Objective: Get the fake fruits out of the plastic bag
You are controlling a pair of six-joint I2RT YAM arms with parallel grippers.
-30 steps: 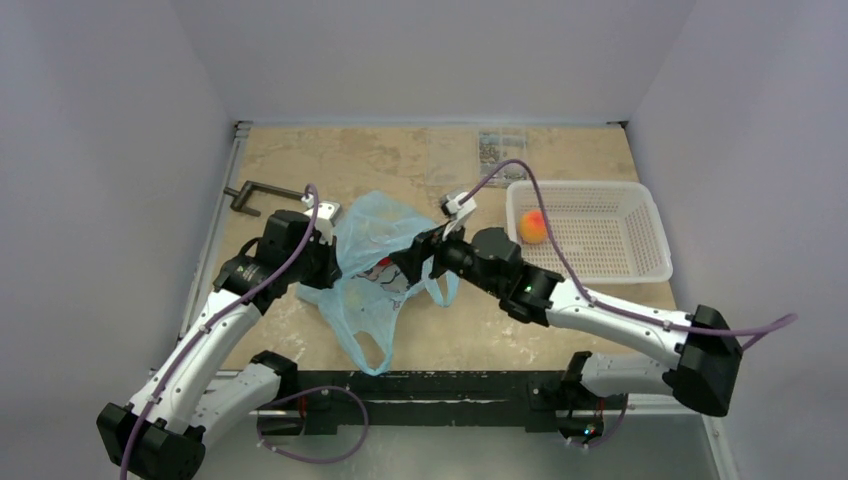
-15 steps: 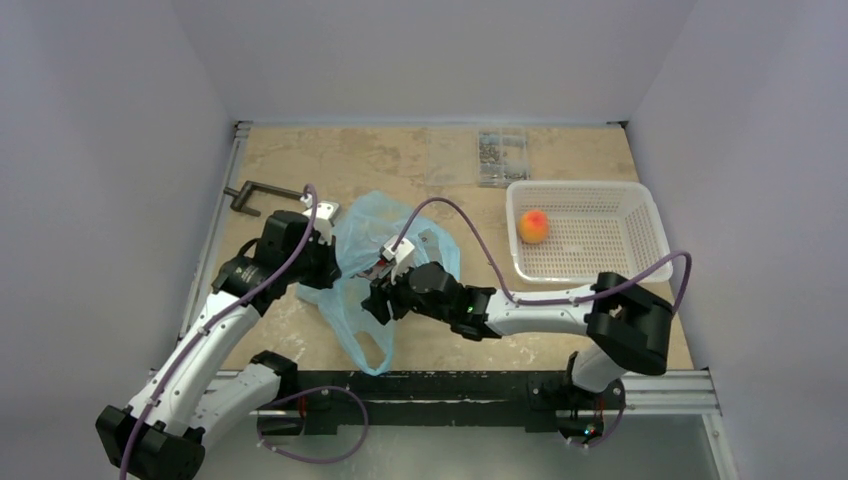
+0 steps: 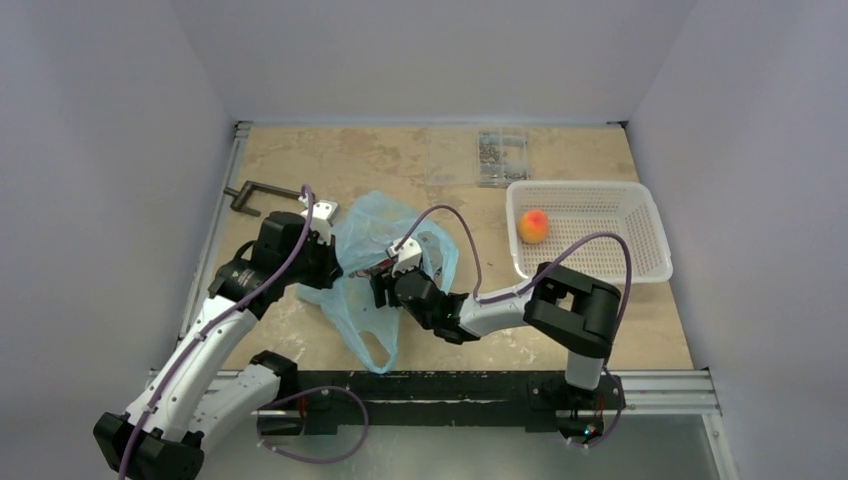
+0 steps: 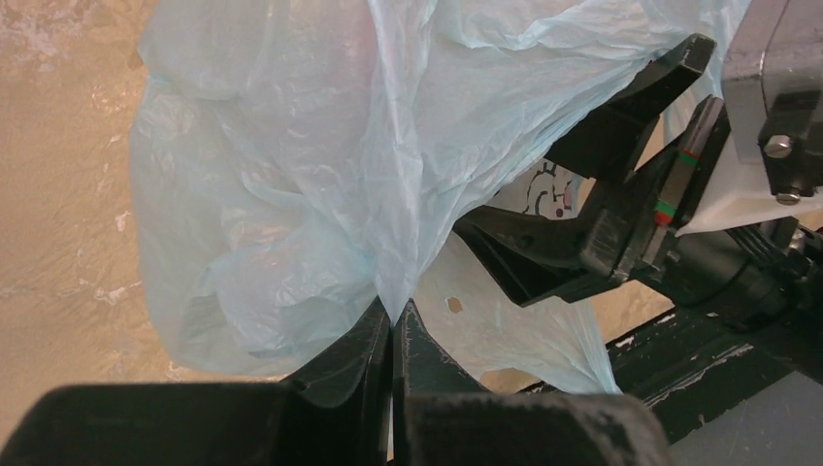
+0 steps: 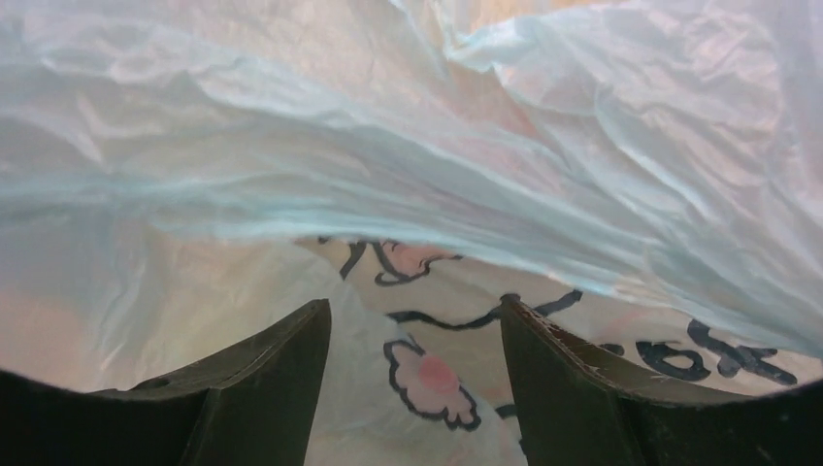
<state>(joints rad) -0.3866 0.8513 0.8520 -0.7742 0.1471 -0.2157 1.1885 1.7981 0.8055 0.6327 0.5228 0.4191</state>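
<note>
We clamp the left end effector on the plastic bag to lift its mouth, so the right end effector, jaws parted and empty, reaches inside

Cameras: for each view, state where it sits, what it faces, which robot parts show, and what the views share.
Top: above and behind, looking down at table, bag, basket; left arm, right arm show.
Left wrist: on the left arm, facing the bag; shut left hand pinches it.
Right wrist: on the right arm, facing the bag's print; open right hand shows.
Shared: the bag.
</note>
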